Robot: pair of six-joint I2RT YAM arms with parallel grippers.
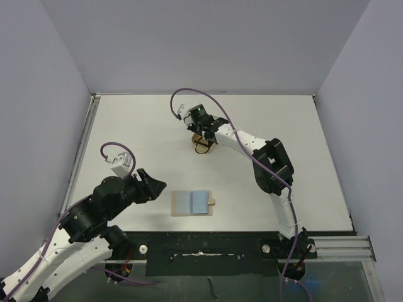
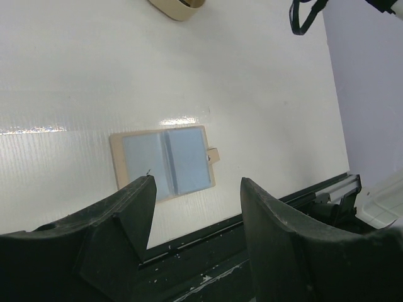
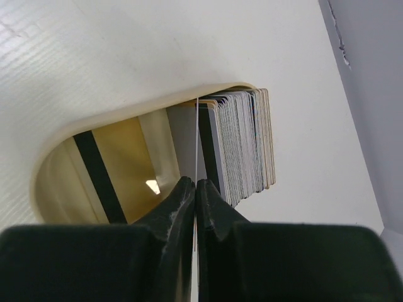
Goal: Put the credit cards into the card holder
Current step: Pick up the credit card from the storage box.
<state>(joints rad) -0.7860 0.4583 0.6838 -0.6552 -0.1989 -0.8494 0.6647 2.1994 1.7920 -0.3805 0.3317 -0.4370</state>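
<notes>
The tan card holder [image 1: 193,202] lies open on the table near the front, blue pockets up, its strap tab on the right; it also shows in the left wrist view [image 2: 165,162]. My left gripper [image 2: 196,189] is open and empty, above and left of it. My right gripper [image 3: 196,184] is shut on one thin credit card [image 3: 196,138], seen edge-on, over the tan tray [image 3: 113,116]. A stack of credit cards [image 3: 242,145] stands on edge in the tray, and a gold card with a dark stripe [image 3: 119,170] lies on its floor. In the top view the right gripper [image 1: 203,132] is at the tray.
The tan rounded tray [image 1: 203,143] sits at the table's middle back. A black rail [image 1: 252,242] runs along the table's front edge. Grey walls close in the left, back and right sides.
</notes>
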